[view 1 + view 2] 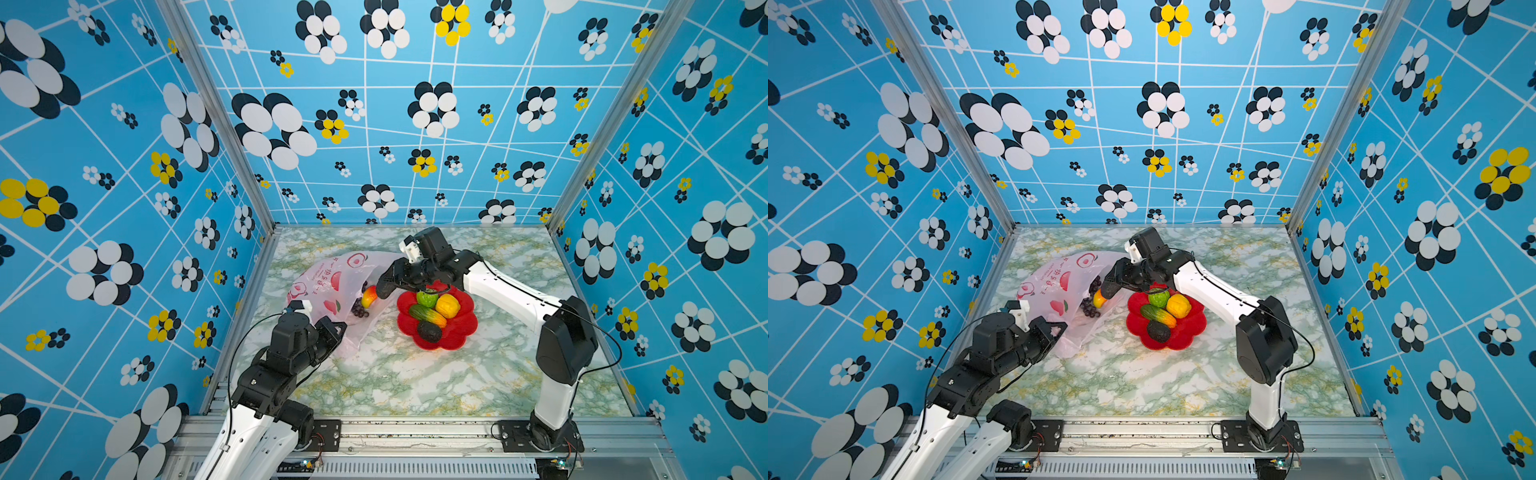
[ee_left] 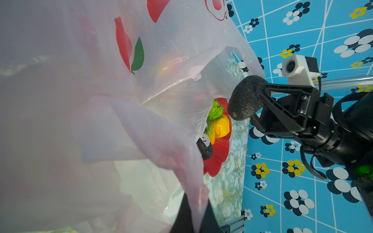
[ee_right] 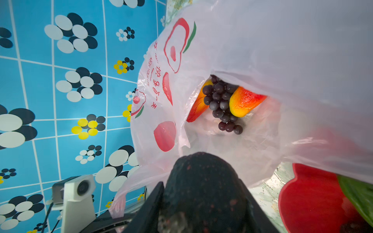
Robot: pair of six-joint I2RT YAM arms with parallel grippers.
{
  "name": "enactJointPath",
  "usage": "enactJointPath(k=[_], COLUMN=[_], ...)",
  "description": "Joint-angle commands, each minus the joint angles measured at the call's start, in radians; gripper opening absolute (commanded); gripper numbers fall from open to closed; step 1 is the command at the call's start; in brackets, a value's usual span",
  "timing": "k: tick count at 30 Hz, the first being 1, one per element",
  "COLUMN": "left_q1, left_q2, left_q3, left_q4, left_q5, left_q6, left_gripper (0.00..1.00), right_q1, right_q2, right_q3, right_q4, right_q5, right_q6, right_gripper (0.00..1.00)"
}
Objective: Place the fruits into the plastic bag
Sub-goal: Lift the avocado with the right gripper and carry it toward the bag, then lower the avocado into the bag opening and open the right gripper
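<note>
Right pincer [image 3: 203, 203] pinches avocado [image 2: 243, 100] at the mouth of the bag [image 1: 328, 274]; left pincer [image 1: 334, 330] is pressed together on the bag's near edge.
Avocado sits between the right fingers, just short of the opening, not yet inside. Ahead of those tips, inside the bag, grapes [image 3: 221, 102] and mango [image 3: 245, 101] lie touching. Film is raised at the left pincer, and the mouth gapes toward the right pincer. Dish [image 1: 463, 332] lies just behind the right pincer, under its wrist, holding green fruit [image 1: 427, 298], yellow fruit [image 1: 448, 305], oblong [image 1: 428, 316] and second avocado [image 1: 429, 331].
</note>
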Motion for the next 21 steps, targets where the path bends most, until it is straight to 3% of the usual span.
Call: enactJointPath(k=[1,10,21], left_q1=[0.008,0.008,0.008], left_q2=[-0.014,0.001,0.011], left_q3=[0.013,0.008,-0.009], left_q4=[0.003,0.025,0.058], left_q5=[-0.006,0.011,0.044], left_q6=[-0.010,0.002,0.007], left_gripper=[0.00,0.00,0.00], right_q1=[0.015,0.028,0.060], right_q2=[0.041,0.143,0.276], right_q3=[0.033,0.036,0.166], right_q4=[0.019,0.069,0.034], right_q5=[-0.043,-0.098,-0.150], right_q6=[0.026,0.086,0.113], right_gripper=[0.27,0.27,0.28])
